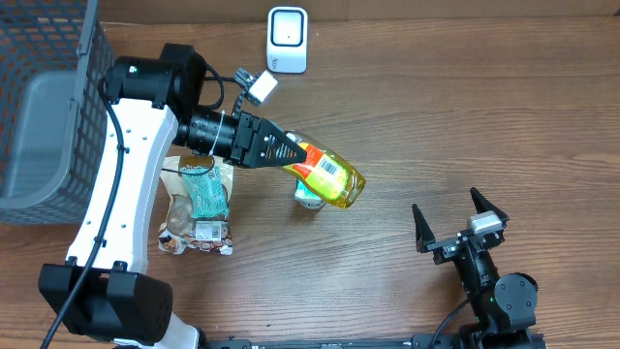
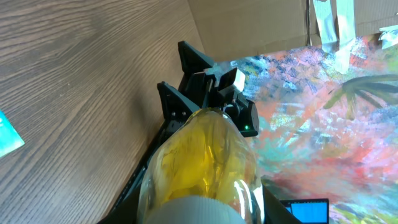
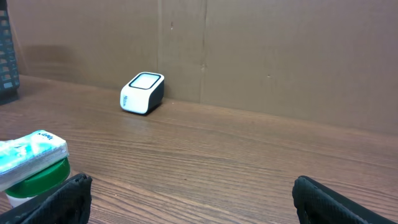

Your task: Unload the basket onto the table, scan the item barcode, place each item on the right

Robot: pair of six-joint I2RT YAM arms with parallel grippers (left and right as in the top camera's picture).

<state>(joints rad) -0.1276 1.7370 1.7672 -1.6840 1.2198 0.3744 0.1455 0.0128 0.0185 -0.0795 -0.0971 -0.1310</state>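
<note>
Overhead, the left hand (image 1: pixel 295 155) gripped the yellow bottle (image 1: pixel 331 177) below the scanner (image 1: pixel 287 40), with bare surface (image 1: pixel 436 87) between them. The right hand (image 1: pixel 448 208) stood open, well apart from the scanner. In the left wrist view, the bottle filled the hand. In the right wrist view, the scanner sat against the cardboard wall (image 3: pixel 280 56).

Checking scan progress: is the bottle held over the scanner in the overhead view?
No, the bottle hangs in the left claw well apart from the scanner.
</note>
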